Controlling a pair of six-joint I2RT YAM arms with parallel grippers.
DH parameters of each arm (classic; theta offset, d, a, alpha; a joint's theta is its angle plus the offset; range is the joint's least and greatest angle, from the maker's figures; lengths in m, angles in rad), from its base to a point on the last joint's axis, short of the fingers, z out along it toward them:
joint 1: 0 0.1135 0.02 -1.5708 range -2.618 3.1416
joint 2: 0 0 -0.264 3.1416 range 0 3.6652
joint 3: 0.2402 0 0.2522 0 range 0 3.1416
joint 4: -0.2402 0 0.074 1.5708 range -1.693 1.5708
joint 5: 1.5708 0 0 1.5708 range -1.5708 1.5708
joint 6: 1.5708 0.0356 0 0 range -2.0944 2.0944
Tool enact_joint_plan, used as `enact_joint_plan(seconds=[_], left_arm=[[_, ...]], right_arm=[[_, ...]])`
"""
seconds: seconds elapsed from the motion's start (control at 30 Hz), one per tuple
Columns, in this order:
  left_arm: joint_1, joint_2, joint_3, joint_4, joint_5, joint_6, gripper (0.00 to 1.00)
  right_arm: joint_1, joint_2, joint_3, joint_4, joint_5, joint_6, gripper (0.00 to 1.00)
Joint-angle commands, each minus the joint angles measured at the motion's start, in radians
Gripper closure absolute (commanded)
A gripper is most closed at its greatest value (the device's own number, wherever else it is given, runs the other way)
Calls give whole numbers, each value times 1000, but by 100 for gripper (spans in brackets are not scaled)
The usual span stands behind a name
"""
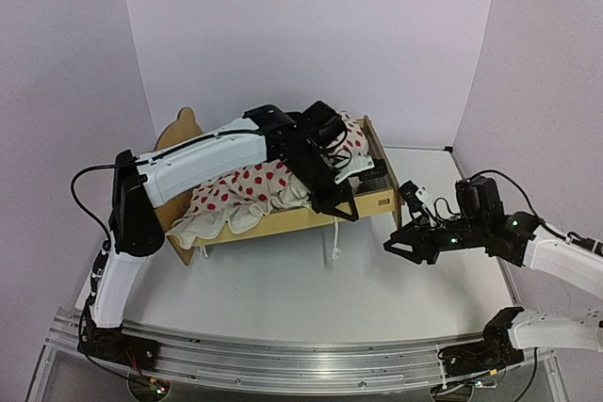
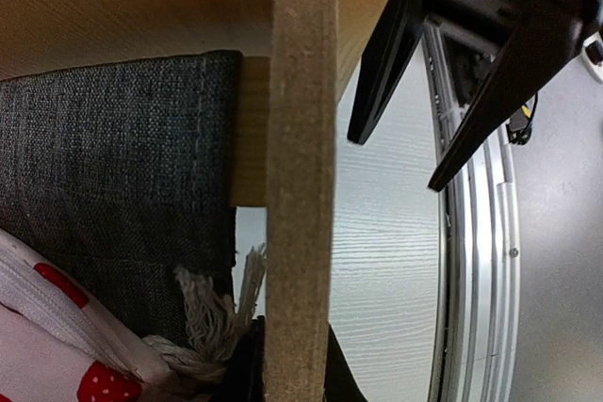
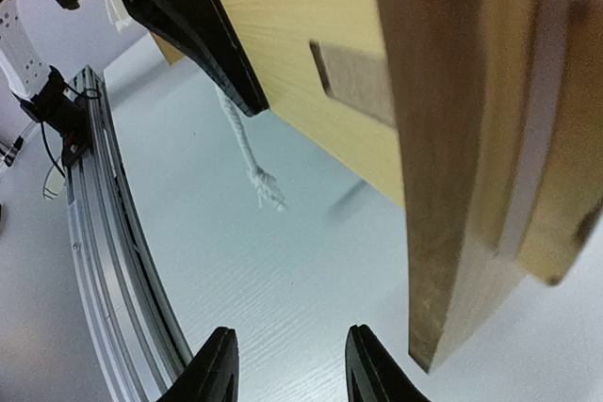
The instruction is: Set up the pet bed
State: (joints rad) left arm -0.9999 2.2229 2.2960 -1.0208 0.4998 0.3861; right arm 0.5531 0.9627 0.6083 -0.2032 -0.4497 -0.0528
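So the pet bed (image 1: 372, 202) is being held with its foot end up off the white bench (image 1: 283, 289), a bit left of the middle and toward the back. Its wavy headboard (image 1: 184, 127) is pointing left and the foot end is pointing right.

The left arm is reaching right across the top of it, and the left pincer (image 1: 341, 204) is holding the near side rail (image 2: 301, 138) close to the foot end. In the left wrist view that plywood board is running edge-on straight down the frame, with the dark fingers (image 2: 247, 369) pressing on either side of it at the bottom, so the pincer is clamped on the rail.

The white blanket with red dots (image 1: 250, 185) is lying bunched up on the bed, mostly over the headboard half, with its edge spilling over the near rail. Toward the foot, the dark grey felt base (image 2: 113, 157) is showing bare. A white frayed cord (image 1: 334, 237) is dangling from the near rail with its end in the air above the bench.

The right pincer (image 1: 394, 247) is hovering well above the bench just off the bed's foot corner. Its fingers are standing apart with nothing between them, and in its own wrist view the bed's corner post is sitting just beside the right-hand finger.
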Motion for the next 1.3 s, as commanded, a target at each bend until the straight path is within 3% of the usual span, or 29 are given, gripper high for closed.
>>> enact_joint_plan(seconds=[0.0, 0.1, 0.3, 0.43, 0.6, 0.9, 1.1, 1.27], left_arm=[[11, -174, 33, 67, 104, -37, 100], [28, -217, -50, 105, 89, -42, 100], [27, -237, -285, 158, -109, 42, 100], [28, -304, -534, 323, -167, 85, 100], [15, -316, -708, 442, -201, 124, 100], [5, -255, -774, 517, -184, 122, 100], [6, -295, -739, 422, -67, 144, 53], [10, -334, -593, 267, 37, 185, 39]], right_arm=[[7, -14, -15, 195, -16, 43, 58], [7, 8, 5, 196, -37, 88, 57], [5, 1, 35, 179, -145, 166, 55], [5, 9, 76, 44, -127, 194, 53], [5, 46, 92, -4, -99, 257, 54], [5, 123, 126, -12, -32, 306, 55], [6, 213, 157, -18, -25, 345, 55], [9, 277, 210, -17, -48, 343, 55]])
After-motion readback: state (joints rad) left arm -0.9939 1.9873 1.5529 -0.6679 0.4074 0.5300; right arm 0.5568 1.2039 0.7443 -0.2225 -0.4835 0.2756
